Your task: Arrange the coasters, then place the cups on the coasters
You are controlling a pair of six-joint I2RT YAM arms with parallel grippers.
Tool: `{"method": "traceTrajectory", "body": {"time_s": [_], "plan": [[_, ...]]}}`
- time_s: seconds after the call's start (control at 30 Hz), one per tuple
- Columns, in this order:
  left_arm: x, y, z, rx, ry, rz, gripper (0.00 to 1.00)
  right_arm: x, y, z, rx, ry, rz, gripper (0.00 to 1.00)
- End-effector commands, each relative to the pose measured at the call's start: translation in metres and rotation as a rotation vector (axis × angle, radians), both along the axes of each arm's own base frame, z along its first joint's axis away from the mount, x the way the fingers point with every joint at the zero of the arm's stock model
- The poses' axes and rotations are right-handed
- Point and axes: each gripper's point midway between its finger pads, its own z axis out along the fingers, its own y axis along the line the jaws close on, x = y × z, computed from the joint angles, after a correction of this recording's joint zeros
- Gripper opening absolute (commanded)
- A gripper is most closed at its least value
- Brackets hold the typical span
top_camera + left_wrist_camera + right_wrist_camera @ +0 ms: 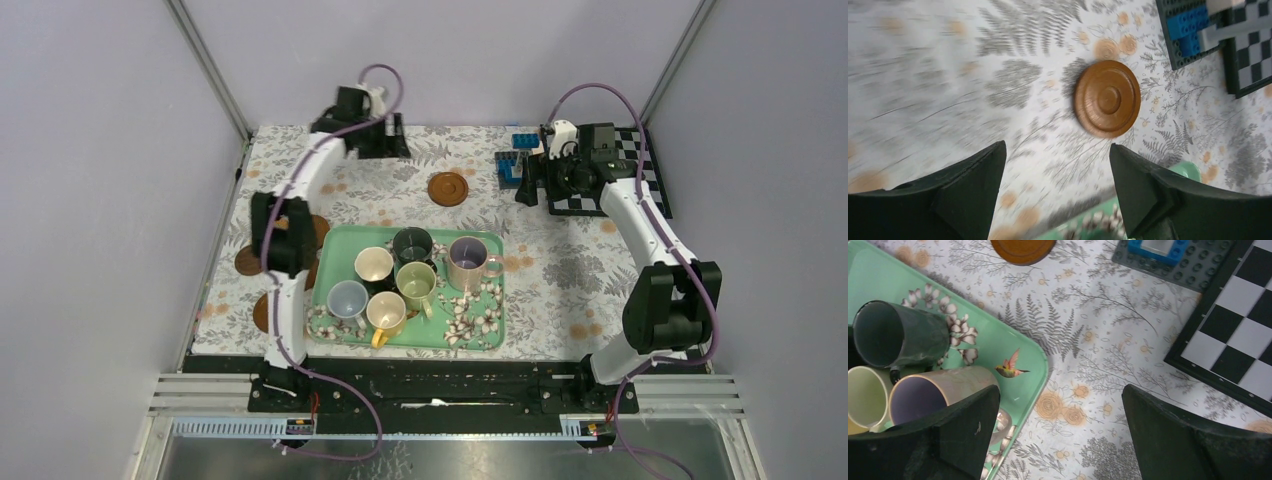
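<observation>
One brown coaster (448, 187) lies alone on the cloth behind the tray; the left wrist view shows this coaster (1107, 98) ahead of the jaws. My left gripper (385, 135) (1055, 150) hovers at the back left, open and empty. More coasters (248, 260) peek out from behind the left arm at the table's left edge. Six cups stand on the green tray (490, 330), among them cream (373, 264), dark green (412, 243) and pinkish-beige (468, 260). My right gripper (527, 183) (1060, 395) is open and empty, beside the tray's corner (1038, 365) and the pinkish-beige cup (933, 390).
A checkerboard (640, 170) (1238, 325) and a grey brick plate with blue bricks (512, 165) (1173, 260) sit at the back right. Enclosure walls stand close on both sides. The left wrist view is blurred.
</observation>
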Motion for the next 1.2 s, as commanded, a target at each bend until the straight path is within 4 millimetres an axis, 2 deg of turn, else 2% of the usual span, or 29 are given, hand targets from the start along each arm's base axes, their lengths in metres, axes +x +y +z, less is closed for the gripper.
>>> {"method": "traceTrajectory", "body": {"time_s": [0.0,0.1,0.17,0.33,0.43,0.57,0.77,0.97,1.17], "plan": [[-0.024,0.088,0.092,-0.020,-0.094,0.091,0.81,0.012,0.023,0.020,0.041,-0.069,0.057,1.00],[-0.051,0.144,0.088,0.002,-0.032,0.137,0.79,0.013,0.029,0.019,0.046,-0.068,0.071,1.00],[-0.074,0.181,0.075,0.032,0.031,0.156,0.77,0.013,0.032,0.018,0.049,-0.064,0.080,1.00],[-0.135,0.237,0.032,0.207,0.125,0.110,0.73,0.014,0.038,0.016,0.063,-0.051,0.101,0.99],[-0.154,0.263,0.006,0.276,0.163,0.107,0.73,0.012,0.042,0.015,0.073,-0.039,0.123,0.99],[-0.150,0.278,-0.016,0.344,0.160,0.057,0.73,0.011,0.044,0.014,0.075,-0.031,0.132,1.00],[-0.125,0.292,-0.038,0.419,0.106,0.016,0.74,0.010,0.043,0.016,0.067,-0.037,0.135,1.00],[-0.106,0.298,-0.060,0.457,0.104,-0.045,0.72,0.009,0.041,0.015,0.051,-0.034,0.130,1.00],[-0.100,0.297,-0.085,0.494,0.138,-0.077,0.69,0.010,0.040,0.012,0.046,-0.034,0.128,1.00]]}}
